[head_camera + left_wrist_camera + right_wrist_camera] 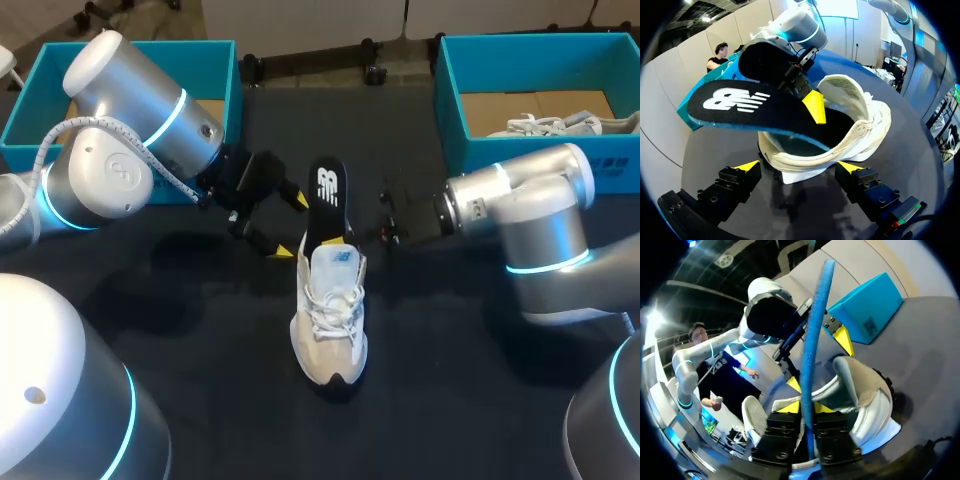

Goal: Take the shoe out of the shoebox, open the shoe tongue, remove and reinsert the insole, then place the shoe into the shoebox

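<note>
Nearest you on the black table point(200, 330) lies the white and beige lace-up sneaker point(328, 325), toe towards you, out of either box. Its tongue is pulled forward and the heel opening gapes.

The black foam insole with a white logo and blue underside point(327, 192) rises out of that opening. One end is inside the shoe and the rest stands clear above the heel. Your right gripper point(806, 407) is clamped on the insole's edge, both yellow tips pressing its faces. Your left gripper point(799, 165) is spread wide just behind the heel, holding nothing, with the heel counter ahead of its fingers.

I judge this to be the insole step, though whether it is coming out or going back I cannot tell. Either way, keep the insole in line with the shoe's length so it does not buckle. Bring the left fingers onto the heel to stop the shoe sliding or lifting.

Farther off, the teal cardboard box on the left point(215, 65) shows a brown floor, with the arm hiding the rest. The matching teal box on the right point(450, 120) holds a second pale sneaker point(565, 125).
</note>
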You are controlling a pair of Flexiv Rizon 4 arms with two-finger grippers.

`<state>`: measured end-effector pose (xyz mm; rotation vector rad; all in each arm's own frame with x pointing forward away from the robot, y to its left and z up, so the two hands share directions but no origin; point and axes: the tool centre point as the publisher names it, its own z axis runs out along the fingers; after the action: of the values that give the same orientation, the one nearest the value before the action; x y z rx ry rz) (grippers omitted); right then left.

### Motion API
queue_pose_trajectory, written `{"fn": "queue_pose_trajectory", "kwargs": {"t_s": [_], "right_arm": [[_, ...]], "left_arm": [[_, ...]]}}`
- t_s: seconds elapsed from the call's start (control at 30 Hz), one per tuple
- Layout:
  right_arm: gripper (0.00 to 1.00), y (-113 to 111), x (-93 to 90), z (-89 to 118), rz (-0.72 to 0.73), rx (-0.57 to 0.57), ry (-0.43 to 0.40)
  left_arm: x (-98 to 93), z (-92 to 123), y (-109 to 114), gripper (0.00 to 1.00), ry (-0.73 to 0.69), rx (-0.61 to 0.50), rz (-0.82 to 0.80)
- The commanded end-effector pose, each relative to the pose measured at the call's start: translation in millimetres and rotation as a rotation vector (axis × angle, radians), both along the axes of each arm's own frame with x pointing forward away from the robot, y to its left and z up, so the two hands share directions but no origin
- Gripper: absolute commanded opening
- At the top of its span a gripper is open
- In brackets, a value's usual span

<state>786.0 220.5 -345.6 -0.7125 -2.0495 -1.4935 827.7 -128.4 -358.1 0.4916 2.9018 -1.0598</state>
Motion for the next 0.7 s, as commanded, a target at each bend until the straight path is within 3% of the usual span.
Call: {"fn": "queue_pose_trajectory", "kwargs": {"t_s": [0.03,0.4,0.47,0.53,0.7], "right_arm": [[0.27,0.9,4.4,7.3,0.000,-0.008,-0.011],[0.26,6.2,17.4,17.3,0.004,-0.010,-0.052],[0.20,7.9,19.8,16.7,0.014,-0.013,-0.054],[0.02,8.5,20.7,15.4,0.023,-0.021,-0.050],[0.00,4.8,17.8,9.8,0.030,-0.027,-0.033]], "left_arm": [[-0.9,0.5,0.0,1.00,-0.002,0.004,0.001],[-0.9,0.5,0.0,1.00,-0.002,0.004,0.001],[-0.9,0.5,0.0,1.00,-0.002,0.004,0.001],[-0.9,0.5,0.0,1.00,-0.002,0.004,0.001],[-0.9,0.5,0.0,1.00,-0.002,0.004,0.001]]}}
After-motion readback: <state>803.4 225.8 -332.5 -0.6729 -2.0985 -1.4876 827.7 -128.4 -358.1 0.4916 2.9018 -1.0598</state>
